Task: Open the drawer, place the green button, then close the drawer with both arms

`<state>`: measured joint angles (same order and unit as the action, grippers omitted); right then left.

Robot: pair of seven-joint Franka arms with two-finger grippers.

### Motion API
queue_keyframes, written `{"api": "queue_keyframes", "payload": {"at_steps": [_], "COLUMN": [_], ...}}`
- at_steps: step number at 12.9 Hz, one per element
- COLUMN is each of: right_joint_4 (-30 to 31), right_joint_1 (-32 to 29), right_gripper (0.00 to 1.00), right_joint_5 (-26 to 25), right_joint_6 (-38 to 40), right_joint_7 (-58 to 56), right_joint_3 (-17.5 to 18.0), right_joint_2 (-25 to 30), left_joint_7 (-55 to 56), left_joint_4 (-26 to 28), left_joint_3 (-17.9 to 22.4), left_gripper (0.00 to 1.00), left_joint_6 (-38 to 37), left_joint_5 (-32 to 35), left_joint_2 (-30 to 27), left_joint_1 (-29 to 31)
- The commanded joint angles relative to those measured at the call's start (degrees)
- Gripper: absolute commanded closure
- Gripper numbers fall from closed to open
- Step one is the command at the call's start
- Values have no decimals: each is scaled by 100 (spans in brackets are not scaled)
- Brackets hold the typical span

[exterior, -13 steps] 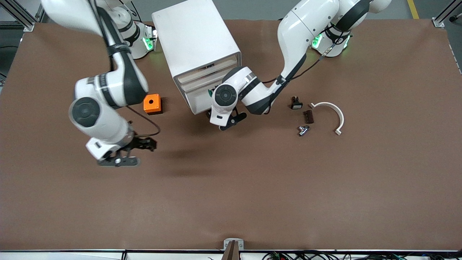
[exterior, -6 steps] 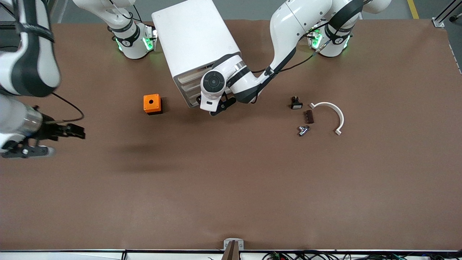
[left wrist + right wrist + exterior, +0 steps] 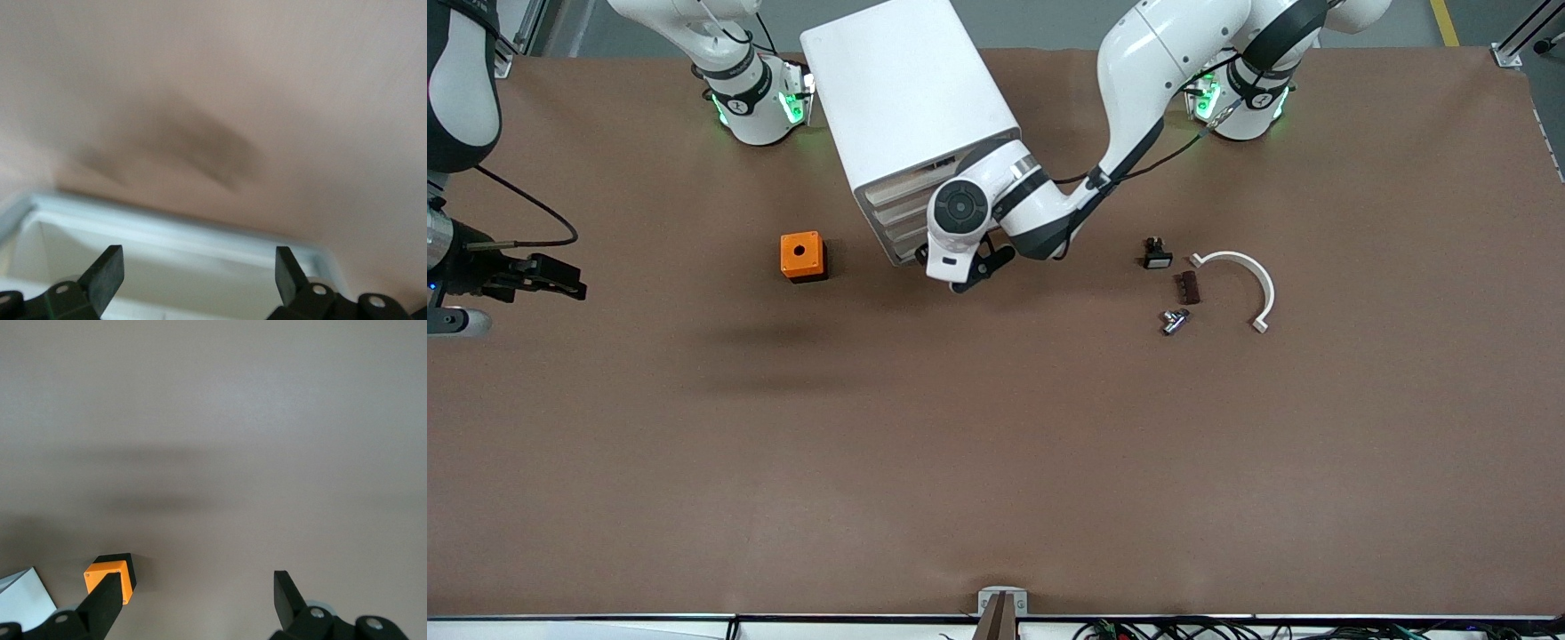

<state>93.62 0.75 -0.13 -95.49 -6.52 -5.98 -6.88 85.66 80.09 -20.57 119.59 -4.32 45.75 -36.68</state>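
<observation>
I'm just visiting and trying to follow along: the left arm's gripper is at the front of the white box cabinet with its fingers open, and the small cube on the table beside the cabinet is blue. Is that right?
Not quite. The small cube is orange with a hole on top, not blue, as the front view shows. The rest holds: the left gripper is at the front of the white box cabinet, fingers open.

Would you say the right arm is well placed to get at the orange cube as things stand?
Probably yes. The right gripper is open over bare table at the right arm's end, and nothing lies between it and the orange cube. The cabinet stands beside the cube, not in the way.
</observation>
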Motion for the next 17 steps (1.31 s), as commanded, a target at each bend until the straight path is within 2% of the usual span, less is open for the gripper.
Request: {"api": "queue_keyframes", "payload": {"at_steps": [1,3,6,9,13,15,17], "right_joint_4": [51,42,-54,-730,-775,-766,-802], "right_joint_1": [-66,-101,-75,-137,-181,-181,-207], "right_gripper": [0,0,0,0,0,0,0], "right_joint_5": [-13,-13,-22,-13,-57,-22,4], "right_joint_6": [127,119,110,443,864,918,892], "right_joint_7": [326,204,283,230,221,212,212], "right_joint_3": [114,88,97,97,88,105,97], "right_joint_2": [90,81,55,-155,-112,89,266], "left_joint_7": [30,-40,-320,-1908,-3684,-4466,-5484], "left_joint_4": [165,165,165,182,191,209,261], "left_joint_3": [124,115,115,106,71,62,97], "left_gripper": [0,0,0,0,0,0,0], "left_joint_6": [-470,-1075,-1849,-2544,-3204,-3389,-3539], "left_joint_5": [762,1395,1522,1522,1425,1355,961], "left_joint_2": [-872,-1365,-2138,-2772,-3475,-3800,-4082], "left_joint_1": [616,1160,1803,2488,3341,3719,4176]}}
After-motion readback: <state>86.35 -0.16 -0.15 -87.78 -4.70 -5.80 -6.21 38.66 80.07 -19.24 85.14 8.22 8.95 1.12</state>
